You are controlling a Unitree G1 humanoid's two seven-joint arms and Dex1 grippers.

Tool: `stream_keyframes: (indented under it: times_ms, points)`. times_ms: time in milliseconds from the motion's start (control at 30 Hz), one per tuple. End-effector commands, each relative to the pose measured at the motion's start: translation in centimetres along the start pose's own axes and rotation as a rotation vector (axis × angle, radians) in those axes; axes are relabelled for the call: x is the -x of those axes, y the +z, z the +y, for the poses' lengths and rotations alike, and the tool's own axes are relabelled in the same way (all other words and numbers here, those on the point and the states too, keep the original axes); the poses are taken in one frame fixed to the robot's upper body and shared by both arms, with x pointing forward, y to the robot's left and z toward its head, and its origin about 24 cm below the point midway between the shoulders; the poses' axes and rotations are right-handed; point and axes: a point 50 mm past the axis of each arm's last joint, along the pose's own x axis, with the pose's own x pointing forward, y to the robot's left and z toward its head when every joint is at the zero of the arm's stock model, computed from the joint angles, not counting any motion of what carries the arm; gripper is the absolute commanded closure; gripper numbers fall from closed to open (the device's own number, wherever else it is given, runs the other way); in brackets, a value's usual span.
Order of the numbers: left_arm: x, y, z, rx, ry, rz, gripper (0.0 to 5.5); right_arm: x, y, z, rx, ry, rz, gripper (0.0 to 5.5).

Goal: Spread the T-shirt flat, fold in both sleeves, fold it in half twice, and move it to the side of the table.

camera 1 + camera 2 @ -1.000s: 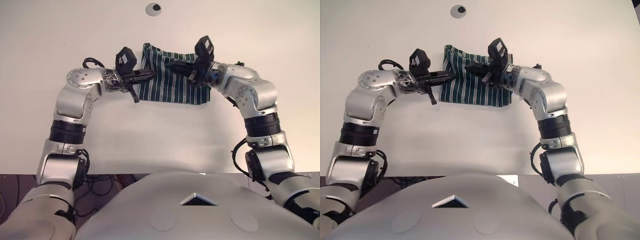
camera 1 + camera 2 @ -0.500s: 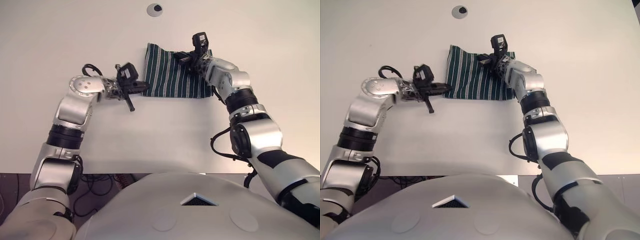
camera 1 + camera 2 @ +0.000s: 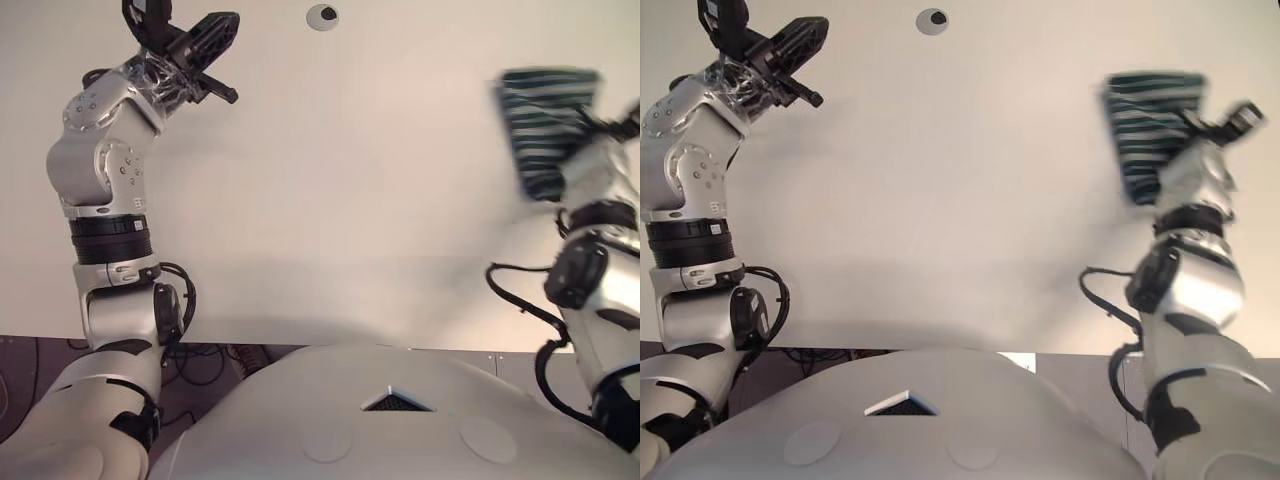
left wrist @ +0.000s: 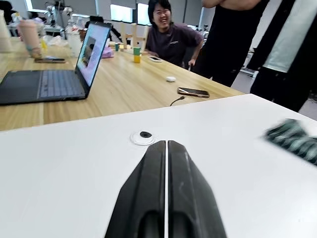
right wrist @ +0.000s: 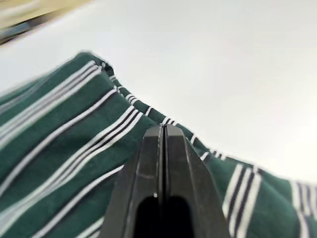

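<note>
Over the table (image 3: 340,200), the folded T-shirt (image 3: 548,125) swings at the upper right of the head view, held in my shut right gripper (image 5: 162,128). My left gripper (image 4: 167,143) hangs at the upper left, well apart from the shirt. A small round disc (image 3: 322,15) sits on the table at top centre, between the two. Behind the table, in the left wrist view, a laptop (image 4: 54,74) and a phone (image 4: 193,92) lie on a second table (image 4: 124,89).
</note>
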Motion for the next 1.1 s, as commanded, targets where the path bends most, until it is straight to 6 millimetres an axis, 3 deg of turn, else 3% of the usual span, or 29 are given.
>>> stream_keyframes:
  times_ms: [33, 133, 200, 267, 300, 400, 467, 567, 833, 1100]
  points:
    - [0.9, -0.5, 0.6, 0.006, 0.02, 0.057, 5.5, 1.3, -4.4, -3.9, -0.063, -0.144, 0.082, 5.47]
    - [0.8, -1.0, 0.7, -0.004, 0.012, 0.104, 5.5, 2.6, -6.5, -1.0, -0.067, 0.092, 0.157, 5.47]
    - [0.5, -0.7, 0.6, -0.008, 0.0, 0.105, 5.5, 2.7, -6.7, -0.1, -0.065, 0.175, 0.179, 5.47]
    - [0.4, -0.4, 0.5, -0.008, 0.002, 0.092, 5.5, 2.4, -5.0, 0.6, -0.061, 0.216, 0.112, 5.47]
    - [0.5, -0.6, 0.4, -0.01, 0.015, 0.079, 5.5, 2.5, -3.0, 1.8, -0.059, 0.277, 0.021, 5.47]
    - [1.1, -2.1, 0.3, -0.075, 0.195, 0.008, 5.5, 5.7, 2.8, 7.0, -0.028, 0.542, -0.286, 5.47]
    - [1.4, -3.7, -0.7, -0.138, 0.306, -0.02, 5.5, 8.0, 3.7, 9.3, 0.05, 0.655, -0.374, 5.47]
    - [2.4, -6.4, -1.5, -0.202, 0.502, -0.019, 5.5, 10.4, 3.5, 11.7, 0.151, 0.77, -0.412, 5.47]
    - [4.1, -9.5, -2.1, -0.194, 0.745, -0.036, 5.5, 13.5, 1.8, 14.2, 0.302, 0.975, -0.376, 5.47]
    - [3.0, -9.5, -3.1, -0.175, 0.708, -0.066, 5.5, 15.1, -0.3, 14.1, 0.298, 0.965, -0.374, 5.47]
